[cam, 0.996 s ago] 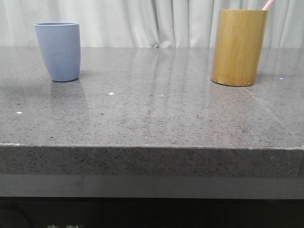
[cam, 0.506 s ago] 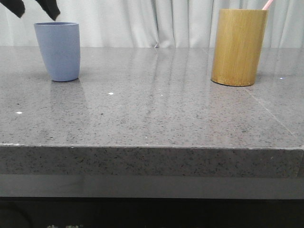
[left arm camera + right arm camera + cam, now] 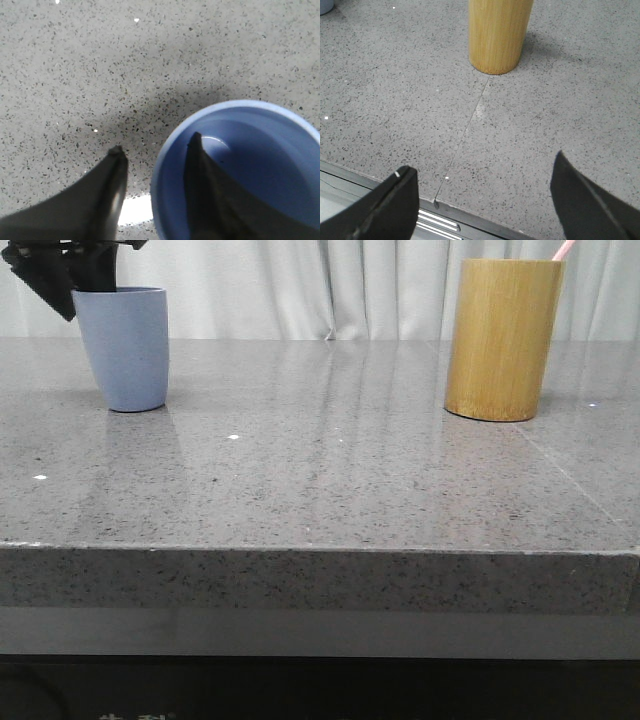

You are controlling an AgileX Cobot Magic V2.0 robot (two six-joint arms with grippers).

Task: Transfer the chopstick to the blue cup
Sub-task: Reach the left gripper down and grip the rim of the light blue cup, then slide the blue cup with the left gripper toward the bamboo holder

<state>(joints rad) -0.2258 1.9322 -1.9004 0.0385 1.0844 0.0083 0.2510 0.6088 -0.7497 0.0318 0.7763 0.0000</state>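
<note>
Left end effector (image 3: 155, 155): spread; one finger (image 3: 197, 175) inside the cup, the other (image 3: 112, 175) outside its wall, straddling the rim; holding nothing. In the front view, dark and at the cup's top, far left (image 3: 70, 275).
Right end effector (image 3: 482, 195): spread wide, empty; above the surface's near edge, well apart from the holder.
Cup (image 3: 123, 348): light blue, upright, on the far left of the surface; seen from above through the left wrist (image 3: 240, 165), nothing inside but the finger.
Holder (image 3: 503, 338): yellow-brown, bamboo look, upright, far right; taller than the cup; well apart from it; also in the right wrist view (image 3: 499, 32).
Chopstick (image 3: 565, 249): pink tip poking out of the holder's top, leaning right; rest hidden inside.
Surface (image 3: 330, 480): grey speckled stone, glossy, thin seam running toward the holder.
</note>
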